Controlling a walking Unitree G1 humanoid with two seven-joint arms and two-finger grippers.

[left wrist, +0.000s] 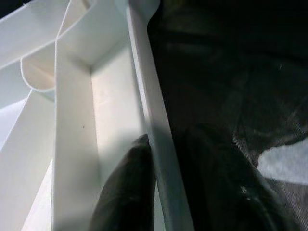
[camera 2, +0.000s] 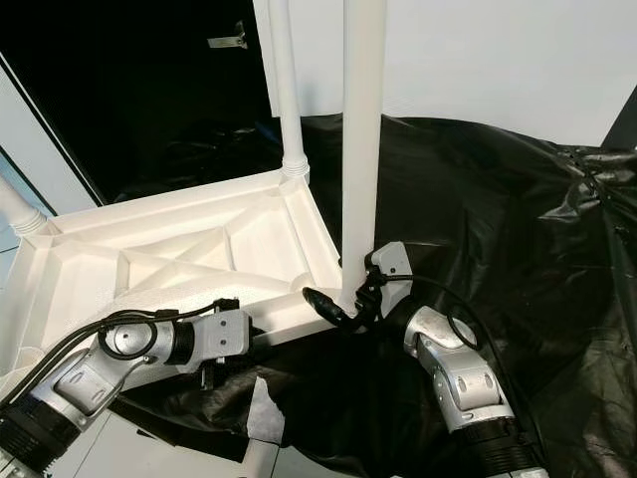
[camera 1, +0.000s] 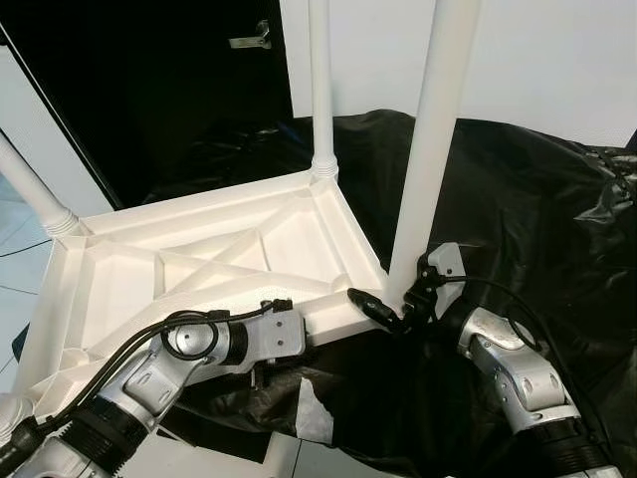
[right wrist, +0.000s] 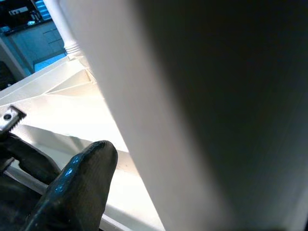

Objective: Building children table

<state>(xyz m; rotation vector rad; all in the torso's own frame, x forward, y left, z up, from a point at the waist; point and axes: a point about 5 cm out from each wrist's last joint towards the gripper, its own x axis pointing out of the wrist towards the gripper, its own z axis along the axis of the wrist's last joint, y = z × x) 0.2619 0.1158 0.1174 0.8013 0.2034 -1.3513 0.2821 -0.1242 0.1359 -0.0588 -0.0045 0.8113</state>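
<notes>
Under both grippers lies a big black plastic sheet (camera 1: pixel 518 209), spread out and crinkly. On top of it sits the white table top (camera 1: pixel 199 264), flipped upside down so its ribs and edges face up.

Up from the far corner, well away from both grippers, stands one white leg (camera 1: pixel 320 90) already in its hole. Another leg (camera 1: pixel 30 189) pokes out at the far left corner. Just in front of the right gripper (camera 1: pixel 393 314) stands the near leg (camera 1: pixel 433 139), tall and leaning a little. Its bottom end meets the near corner of the table top.

The right gripper holds this leg down low. One black finger (right wrist: pixel 79 180) presses on one side of it, so the gripper looks clamped on the near leg.

The left gripper (left wrist: pixel 159 192) sits at the near edge (left wrist: pixel 149 120) of the table top. One finger (left wrist: pixel 127 187) is inside the edge and the other is outside, so it looks pinched on that thin wall.

This looks like the step of fixing the near leg into its corner. To do it well, the left gripper should hold the table top very still so it does not slide on the slippery sheet. The right gripper should stand the leg up straight, like the far one, before it pushes or turns. A crooked leg may jam or pop out. Slow, gentle moves are best.
</notes>
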